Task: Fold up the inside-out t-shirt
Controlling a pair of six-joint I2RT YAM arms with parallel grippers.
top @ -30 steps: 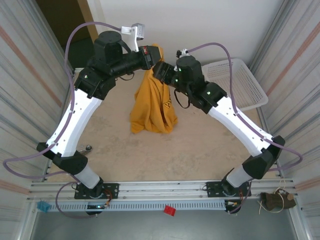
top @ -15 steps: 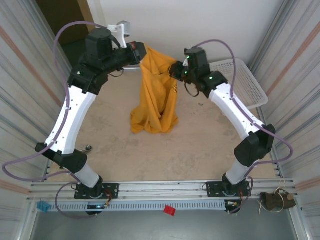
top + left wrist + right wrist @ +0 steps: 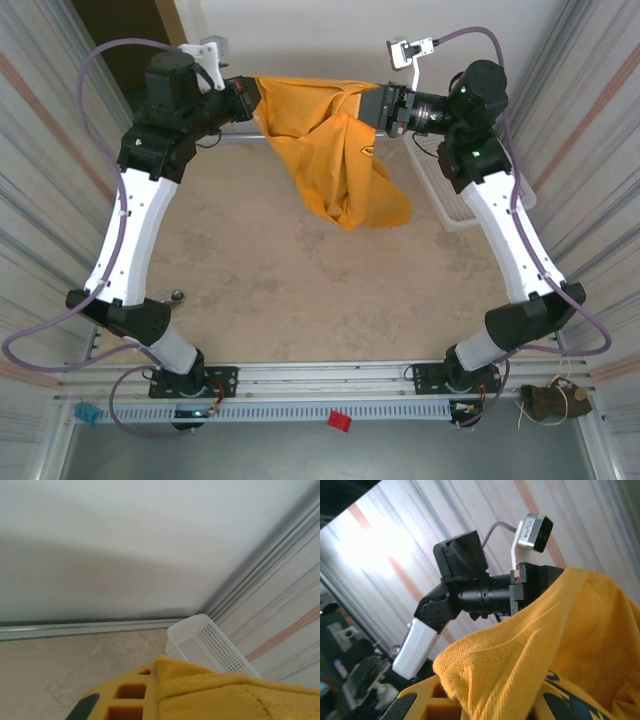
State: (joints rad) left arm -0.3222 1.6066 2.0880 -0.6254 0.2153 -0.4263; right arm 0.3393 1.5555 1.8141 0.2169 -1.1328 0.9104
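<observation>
Beside the white basket [image 3: 447,198], you have the inside-out t-shirt [image 3: 335,150] stretched in the air. Its top edge is taut between the left claw [image 3: 252,100] and the right claw [image 3: 380,106], each clenched on a top corner. Its low corner hangs by the basket's rim. Both arms are raised with elbows out, and bare counter [image 3: 300,290] spreads nearer you than the basket.

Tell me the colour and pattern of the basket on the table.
White basket, a grid of small holes; clearest in the left wrist view.
</observation>
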